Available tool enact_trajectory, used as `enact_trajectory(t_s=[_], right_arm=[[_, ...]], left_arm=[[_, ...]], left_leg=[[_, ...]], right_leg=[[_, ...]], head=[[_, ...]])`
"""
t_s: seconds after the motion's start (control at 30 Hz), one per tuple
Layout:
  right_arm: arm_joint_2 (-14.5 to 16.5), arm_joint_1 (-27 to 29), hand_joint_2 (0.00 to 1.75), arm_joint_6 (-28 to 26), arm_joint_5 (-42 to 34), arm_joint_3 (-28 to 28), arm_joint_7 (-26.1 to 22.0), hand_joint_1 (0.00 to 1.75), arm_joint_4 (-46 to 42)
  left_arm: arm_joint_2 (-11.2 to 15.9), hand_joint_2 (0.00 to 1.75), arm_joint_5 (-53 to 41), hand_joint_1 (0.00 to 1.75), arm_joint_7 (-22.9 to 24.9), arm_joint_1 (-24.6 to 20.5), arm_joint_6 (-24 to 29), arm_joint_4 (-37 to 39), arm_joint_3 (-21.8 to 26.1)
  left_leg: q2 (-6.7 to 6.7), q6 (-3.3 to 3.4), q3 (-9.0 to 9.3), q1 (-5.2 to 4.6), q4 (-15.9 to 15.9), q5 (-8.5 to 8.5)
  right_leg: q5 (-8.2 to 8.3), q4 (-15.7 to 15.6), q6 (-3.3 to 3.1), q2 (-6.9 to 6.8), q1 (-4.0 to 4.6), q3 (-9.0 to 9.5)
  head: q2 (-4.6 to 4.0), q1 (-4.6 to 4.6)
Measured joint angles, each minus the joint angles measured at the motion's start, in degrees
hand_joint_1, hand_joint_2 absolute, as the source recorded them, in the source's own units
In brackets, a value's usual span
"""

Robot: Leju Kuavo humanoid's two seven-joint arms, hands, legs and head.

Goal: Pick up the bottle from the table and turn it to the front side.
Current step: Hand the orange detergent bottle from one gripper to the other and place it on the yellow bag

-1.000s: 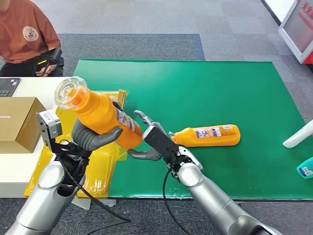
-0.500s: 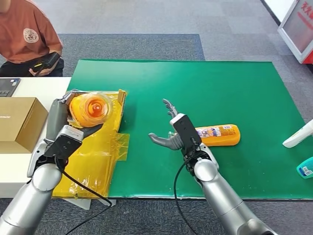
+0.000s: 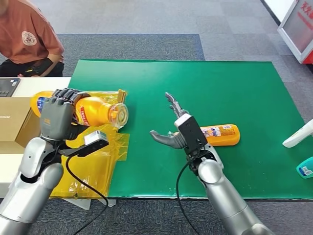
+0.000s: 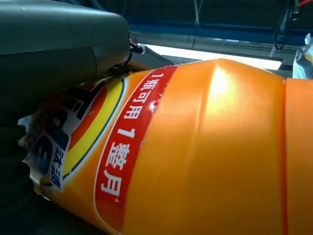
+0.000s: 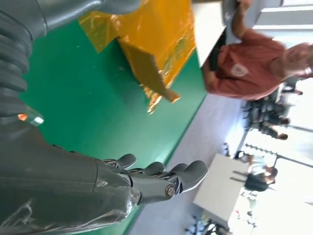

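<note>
My left hand [image 3: 59,117] grips an orange bottle [image 3: 94,111] around its body, holding it level above the yellow foil, clear cap [image 3: 119,114] pointing right. Up close the bottle [image 4: 207,147] shows a red band of Chinese writing, with my left hand [image 4: 55,54] wrapped over it. My right hand [image 3: 173,129] hovers over the green mat [image 3: 221,83], fingers spread and holding nothing; its fingers [image 5: 162,178] are stretched out. A second orange bottle [image 3: 217,134] lies on its side on the mat just right of that hand.
Crumpled yellow foil [image 3: 96,161] lies at the mat's left edge. A cardboard box [image 3: 12,120] stands on the white table at left. A person in an orange shirt [image 3: 26,32] sits at the back left. White and teal bottles [image 3: 301,142] lie at the right edge.
My left hand turned the bottle from cap-towards-camera to lying level with its cap pointing right. My right hand drew back from it and opened near the second bottle.
</note>
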Motion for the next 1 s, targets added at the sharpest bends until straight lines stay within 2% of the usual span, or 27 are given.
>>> enact_trajectory(t_s=[0.1,0.2,0.43,0.73,1.0], right_arm=[[0.28,0.41,1.75,1.98,0.27,2.14,-0.66,0.00,-3.82],[0.36,0.62,1.75,2.98,1.46,4.99,-0.57,0.00,-6.97],[0.45,0.69,1.75,3.83,2.20,8.31,-0.35,0.00,-10.05],[0.57,0.71,1.75,5.19,2.61,10.95,-0.51,0.00,-11.11],[0.63,0.69,1.75,5.50,2.79,12.14,-0.50,0.00,-11.88]], left_arm=[[0.79,1.75,-8.28,1.75,1.61,-1.19,-0.47,3.58,0.09],[1.41,1.75,-11.57,1.75,2.67,-2.93,-3.29,7.26,0.07],[2.02,1.75,-12.63,1.75,3.08,-6.38,-7.02,13.74,-0.07],[3.03,1.75,-11.02,1.75,0.71,-8.79,-11.91,22.43,-0.13],[2.90,1.75,-10.23,1.75,0.48,-9.91,-13.21,26.74,-0.15]], left_leg=[[0.01,-0.03,0.00,0.00,0.00,0.02],[0.02,-0.06,-0.03,0.03,0.00,0.05],[0.02,-0.08,-0.10,0.05,0.00,0.07],[0.04,-0.12,-0.12,0.06,0.00,0.10],[0.04,-0.15,-0.17,0.06,0.00,0.12]], right_leg=[[0.01,0.00,-0.02,0.01,0.01,-0.02],[0.04,0.01,-0.06,0.02,0.04,-0.07],[0.08,0.01,-0.07,0.03,0.04,-0.10],[0.11,0.01,-0.09,0.05,0.08,-0.17],[0.12,0.02,-0.10,0.05,0.09,-0.20]], head=[[0.00,0.01],[0.00,-0.01],[0.00,0.01],[0.00,-0.01],[0.00,0.00]])
